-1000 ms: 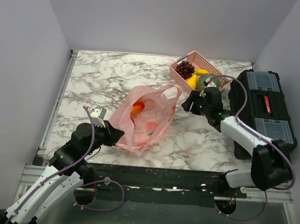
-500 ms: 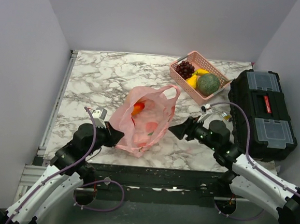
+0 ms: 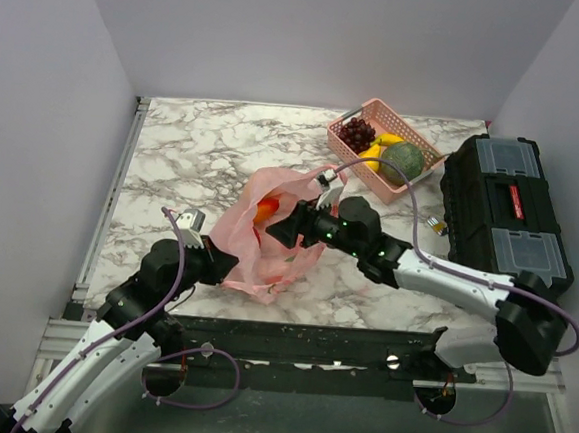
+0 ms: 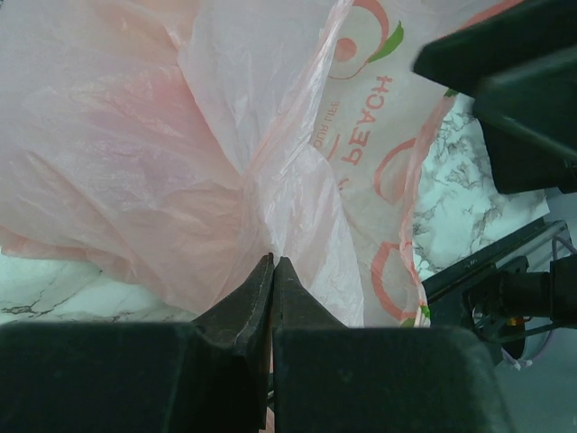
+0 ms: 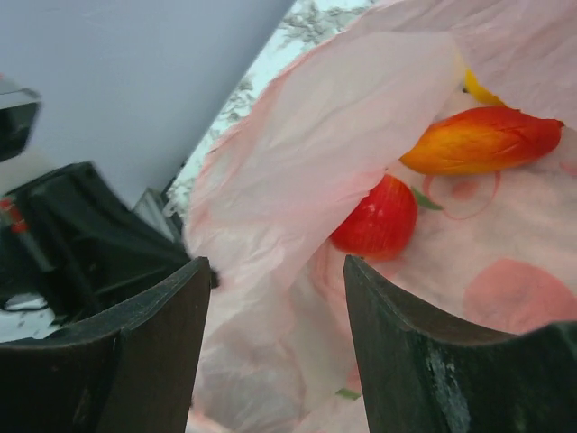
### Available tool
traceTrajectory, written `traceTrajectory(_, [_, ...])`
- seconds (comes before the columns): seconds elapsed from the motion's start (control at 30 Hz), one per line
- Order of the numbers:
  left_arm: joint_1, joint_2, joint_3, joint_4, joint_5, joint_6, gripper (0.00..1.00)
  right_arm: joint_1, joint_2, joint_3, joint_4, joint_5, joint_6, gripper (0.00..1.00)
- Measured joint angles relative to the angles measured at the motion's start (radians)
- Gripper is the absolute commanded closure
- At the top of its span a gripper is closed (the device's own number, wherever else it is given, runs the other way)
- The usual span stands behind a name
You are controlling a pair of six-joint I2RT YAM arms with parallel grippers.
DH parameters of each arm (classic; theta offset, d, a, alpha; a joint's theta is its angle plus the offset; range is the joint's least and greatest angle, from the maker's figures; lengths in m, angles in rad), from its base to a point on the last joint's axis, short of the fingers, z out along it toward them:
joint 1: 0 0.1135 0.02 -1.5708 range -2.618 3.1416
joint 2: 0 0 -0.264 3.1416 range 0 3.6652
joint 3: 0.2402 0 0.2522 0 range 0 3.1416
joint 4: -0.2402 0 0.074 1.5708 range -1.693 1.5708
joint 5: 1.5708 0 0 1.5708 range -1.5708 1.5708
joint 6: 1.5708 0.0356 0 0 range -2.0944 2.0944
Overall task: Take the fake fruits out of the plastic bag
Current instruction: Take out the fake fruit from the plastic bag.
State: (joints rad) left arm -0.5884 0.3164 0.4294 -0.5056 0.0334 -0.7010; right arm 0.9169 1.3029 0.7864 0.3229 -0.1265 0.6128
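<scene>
Marble tabletop [image 3: 204,150] under everything. At its right edge, black lidded case [image 3: 511,209], well apart from the bag. Toward the near edge, left of centre: plastic bag [image 3: 289,191], pink, translucent, crumpled, mouth gaping upward. Printed with peach outlines and the word PEACH, as seen from the left wrist.

Right arm stretched well above the tabletop from its base at the near right, forearm running leftward, wrist over the bag. Right tool [image 3: 281,226] spread wide, fingers [image 5: 135,352] apart and gripping nothing, held just at the bag's open mouth and aimed into it. Left arm reaching up from the near left corner. Left tool [image 3: 221,261] pressed together on the bag's near-left side, with a fold of thin pink film pinched between the tips in the left wrist view.

At the far right, pink lattice basket [image 3: 413,128], holding green melon [image 3: 402,162], yellow fruit [image 3: 375,155] and dark grape bunch [image 3: 357,134]. Inside the bag, seen from the right wrist: orange-red elongated fruit [image 5: 478,140], red apple [image 5: 377,218] just below it, sliver of yellow [image 5: 480,88] behind.
</scene>
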Motion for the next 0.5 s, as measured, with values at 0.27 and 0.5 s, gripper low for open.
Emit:
traceTrajectory(0.27, [0.0,0.001,0.0,0.001,0.0,-0.006,1.0,0.0,0.241,0.086,0.024,0.1,0.043,0.41])
traceTrajectory(0.5, [0.0,0.012,0.0,0.019,0.004,-0.007,1.0,0.0,0.369,0.146,0.027,0.253,0.13,0.41])
